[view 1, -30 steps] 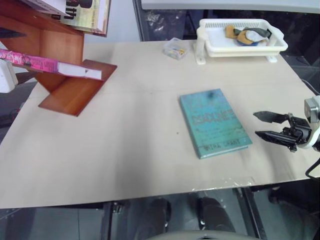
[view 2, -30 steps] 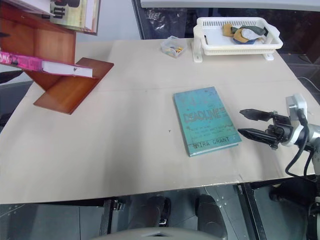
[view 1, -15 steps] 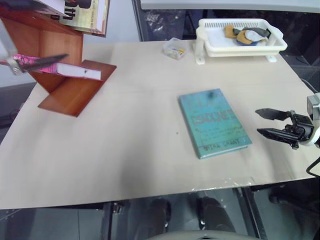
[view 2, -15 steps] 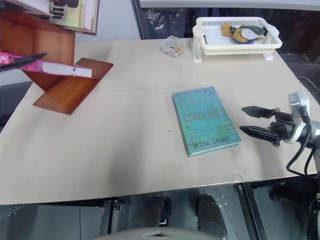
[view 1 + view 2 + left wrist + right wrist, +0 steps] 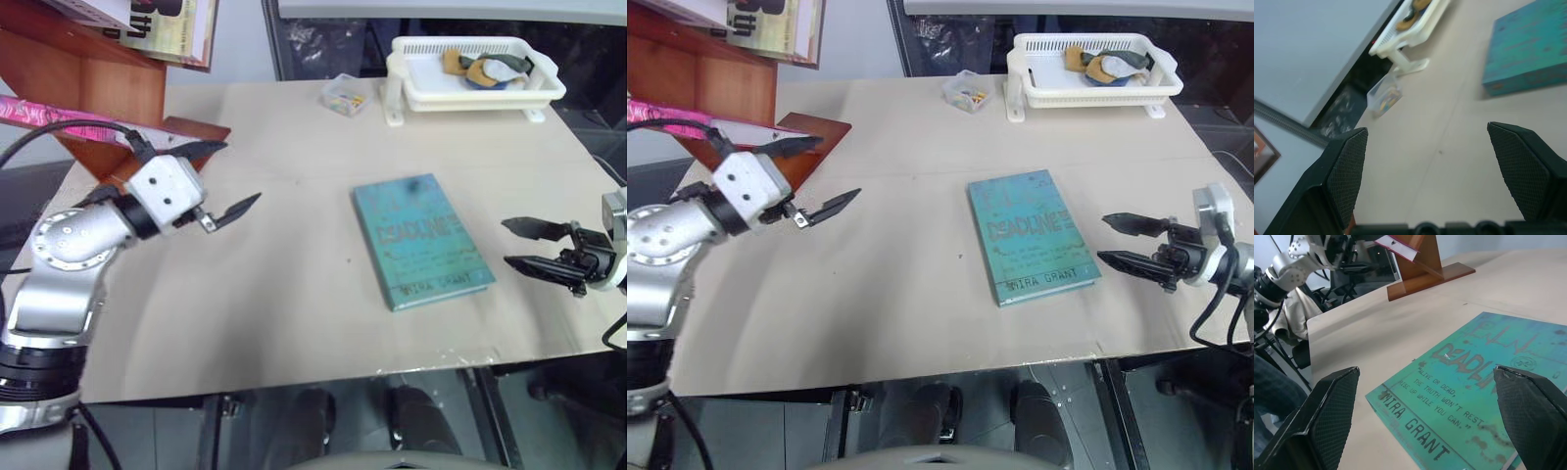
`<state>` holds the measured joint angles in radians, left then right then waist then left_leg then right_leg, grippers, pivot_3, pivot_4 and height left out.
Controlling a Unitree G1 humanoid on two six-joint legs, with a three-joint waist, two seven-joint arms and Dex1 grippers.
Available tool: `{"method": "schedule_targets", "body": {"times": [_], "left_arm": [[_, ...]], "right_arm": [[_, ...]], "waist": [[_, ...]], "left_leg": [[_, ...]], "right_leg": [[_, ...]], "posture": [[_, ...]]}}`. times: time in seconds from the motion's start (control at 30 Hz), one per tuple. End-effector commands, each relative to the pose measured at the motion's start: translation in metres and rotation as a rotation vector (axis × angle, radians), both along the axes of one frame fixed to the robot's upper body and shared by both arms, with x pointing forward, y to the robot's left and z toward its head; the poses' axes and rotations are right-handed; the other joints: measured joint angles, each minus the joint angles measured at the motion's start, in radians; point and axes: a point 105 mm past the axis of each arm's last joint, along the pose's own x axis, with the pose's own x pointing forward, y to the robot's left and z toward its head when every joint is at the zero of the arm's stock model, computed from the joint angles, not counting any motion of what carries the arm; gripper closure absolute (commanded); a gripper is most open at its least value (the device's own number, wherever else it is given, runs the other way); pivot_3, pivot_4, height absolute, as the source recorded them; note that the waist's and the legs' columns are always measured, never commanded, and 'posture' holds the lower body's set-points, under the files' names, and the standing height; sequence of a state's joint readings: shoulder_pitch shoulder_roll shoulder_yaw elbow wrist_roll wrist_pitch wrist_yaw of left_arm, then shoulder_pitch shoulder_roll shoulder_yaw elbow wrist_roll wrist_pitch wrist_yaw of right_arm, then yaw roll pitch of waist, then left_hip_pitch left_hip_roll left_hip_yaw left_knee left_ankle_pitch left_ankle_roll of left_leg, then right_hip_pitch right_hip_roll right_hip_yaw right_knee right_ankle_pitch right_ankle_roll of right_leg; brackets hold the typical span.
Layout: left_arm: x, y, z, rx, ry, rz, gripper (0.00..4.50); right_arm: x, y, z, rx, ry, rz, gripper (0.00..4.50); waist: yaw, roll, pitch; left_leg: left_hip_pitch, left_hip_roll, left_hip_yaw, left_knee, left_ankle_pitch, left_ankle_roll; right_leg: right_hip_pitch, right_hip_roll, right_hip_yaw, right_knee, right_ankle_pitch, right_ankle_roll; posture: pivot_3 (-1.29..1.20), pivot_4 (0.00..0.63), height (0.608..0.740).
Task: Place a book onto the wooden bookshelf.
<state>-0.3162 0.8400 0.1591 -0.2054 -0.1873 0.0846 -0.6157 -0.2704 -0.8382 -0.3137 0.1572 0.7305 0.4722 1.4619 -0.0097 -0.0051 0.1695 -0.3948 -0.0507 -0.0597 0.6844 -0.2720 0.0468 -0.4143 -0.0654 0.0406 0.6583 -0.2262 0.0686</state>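
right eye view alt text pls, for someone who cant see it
A pink book lies on the wooden bookshelf at the table's far left corner. The open left gripper hovers empty beside it. A teal book lies mid-table, with the open right gripper to its right and a white basket behind.

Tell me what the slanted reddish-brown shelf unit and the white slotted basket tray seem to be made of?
The reddish-brown shelf unit looks like wood or wood veneer with a smooth, slightly glossy finish: flat boards with an even warm tone. The white slotted basket tray looks like moulded plastic, judging by its uniform white and regular slots.
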Motion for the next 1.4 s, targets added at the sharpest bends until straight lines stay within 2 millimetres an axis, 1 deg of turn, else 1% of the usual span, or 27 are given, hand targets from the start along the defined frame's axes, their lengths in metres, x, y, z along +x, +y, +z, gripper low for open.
{"method": "schedule_targets", "body": {"times": [0.03,0.13,0.2,0.33,0.5,0.57,0.63,0.7,0.83,1.0,1.07,1.13,1.23,1.33,1.4], "left_arm": [[0.005,0.010,0.010,-0.156,-0.119,0.138,0.15],[0.008,0.007,0.009,-0.280,-0.177,0.192,0.15],[0.010,0.010,0.008,-0.350,-0.203,0.238,0.15],[0.010,0.034,0.016,-0.512,-0.271,0.361,0.15],[0.010,0.053,0.019,-0.627,-0.299,0.430,0.15],[0.010,0.060,0.020,-0.646,-0.308,0.453,0.15],[0.011,0.060,0.020,-0.626,-0.307,0.449,0.15],[0.013,0.047,0.017,-0.596,-0.275,0.389,0.15],[0.013,0.028,0.010,-0.564,-0.217,0.293,0.15],[0.007,0.004,0.001,-0.550,-0.098,0.136,0.15],[0.002,-0.006,-0.006,-0.535,-0.026,0.070,0.15],[-0.008,-0.014,-0.023,-0.521,0.098,-0.004,0.15],[-0.024,-0.018,-0.051,-0.491,0.267,-0.049,0.15],[-0.045,-0.026,-0.084,-0.441,0.449,-0.080,0.15],[-0.055,-0.029,-0.095,-0.433,0.519,-0.087,0.15]], "right_arm": [[-0.004,-0.002,0.013,-0.008,-0.066,-0.002,0.00],[-0.004,-0.002,0.012,-0.008,-0.063,-0.003,0.00],[-0.005,-0.001,0.011,-0.009,-0.061,-0.004,0.00],[-0.005,-0.003,0.012,-0.012,-0.061,-0.009,0.00],[-0.006,-0.002,0.011,-0.016,-0.061,-0.012,0.00],[-0.006,-0.002,0.011,-0.016,-0.062,-0.014,0.00],[-0.007,-0.002,0.011,-0.016,-0.061,-0.017,0.00],[-0.007,-0.003,0.010,-0.018,-0.061,-0.022,0.00],[-0.009,-0.004,0.010,-0.019,-0.061,-0.027,0.00],[-0.013,-0.005,0.008,-0.019,-0.052,-0.033,0.00],[-0.015,-0.005,0.008,-0.016,-0.047,-0.032,0.00],[-0.018,-0.006,0.004,-0.027,-0.031,-0.032,0.00],[-0.023,-0.010,-0.005,-0.063,-0.009,-0.036,0.00],[-0.032,-0.019,-0.026,-0.155,0.031,-0.043,0.00],[-0.037,-0.026,-0.038,-0.214,0.041,-0.055,0.00]], "waist": [[0.002,0.000,0.000],[0.000,0.000,0.000],[0.002,0.000,0.000],[0.003,0.000,0.000],[0.004,-0.001,0.000],[0.005,-0.001,0.000],[0.006,-0.001,0.000],[0.005,-0.001,0.000],[0.006,-0.001,0.000],[0.006,-0.001,0.000],[0.007,-0.001,0.000],[0.004,-0.001,0.000],[0.000,0.000,0.000],[0.001,0.000,0.000],[0.004,0.000,0.000]], "left_leg": [[0.000,0.000,0.000,0.000,0.000,0.000],[0.000,0.000,0.000,0.000,0.000,0.000],[0.000,0.000,0.000,0.000,0.000,0.000],[0.000,-0.001,0.000,0.000,0.000,0.000],[0.000,-0.001,-0.001,0.000,0.000,0.000],[0.000,-0.001,0.000,0.000,0.000,0.000],[-0.001,-0.001,0.000,0.000,0.000,0.000],[0.000,-0.001,-0.001,0.000,0.000,0.000],[0.000,-0.001,0.000,0.000,0.000,0.000],[-0.001,-0.001,-0.001,0.000,0.000,0.000],[-0.001,-0.001,-0.001,0.000,0.000,0.000],[-0.001,-0.001,-0.001,-0.001,0.000,0.000],[-0.001,-0.001,-0.001,-0.001,0.000,0.000],[-0.001,-0.001,-0.001,-0.002,0.000,0.000],[-0.001,0.000,-0.001,-0.002,0.000,0.000]], "right_leg": [[0.000,-0.001,0.000,0.000,0.000,0.000],[0.000,-0.001,0.000,0.000,0.000,0.000],[0.000,-0.002,0.000,0.000,0.000,0.000],[0.000,-0.002,0.000,0.000,0.000,0.000],[0.000,-0.002,0.000,0.000,0.000,0.000],[0.000,-0.002,0.000,-0.001,0.000,0.000],[0.000,-0.003,0.000,-0.001,0.000,0.000],[0.000,-0.003,-0.001,0.000,0.000,0.000],[0.000,-0.003,0.000,-0.001,0.000,0.000],[0.000,-0.003,-0.001,-0.001,0.000,0.000],[0.000,-0.003,-0.001,-0.001,0.000,0.000],[0.000,-0.003,0.000,-0.001,0.000,0.000],[0.000,-0.004,0.000,-0.002,0.000,0.000],[0.000,-0.004,0.000,-0.002,0.000,0.000],[0.000,-0.004,0.000,-0.003,0.000,0.000]], "posture": [[0.00,0.150,0.740],[0.00,0.150,0.740],[0.00,0.150,0.740],[0.00,0.150,0.740],[0.00,0.150,0.740],[0.00,0.150,0.740],[0.00,0.150,0.740],[0.00,0.150,0.740],[0.00,0.150,0.740],[0.00,0.150,0.740],[0.00,0.150,0.740],[0.00,0.150,0.740],[0.00,0.150,0.740],[0.00,0.150,0.740],[0.00,0.150,0.740]]}}
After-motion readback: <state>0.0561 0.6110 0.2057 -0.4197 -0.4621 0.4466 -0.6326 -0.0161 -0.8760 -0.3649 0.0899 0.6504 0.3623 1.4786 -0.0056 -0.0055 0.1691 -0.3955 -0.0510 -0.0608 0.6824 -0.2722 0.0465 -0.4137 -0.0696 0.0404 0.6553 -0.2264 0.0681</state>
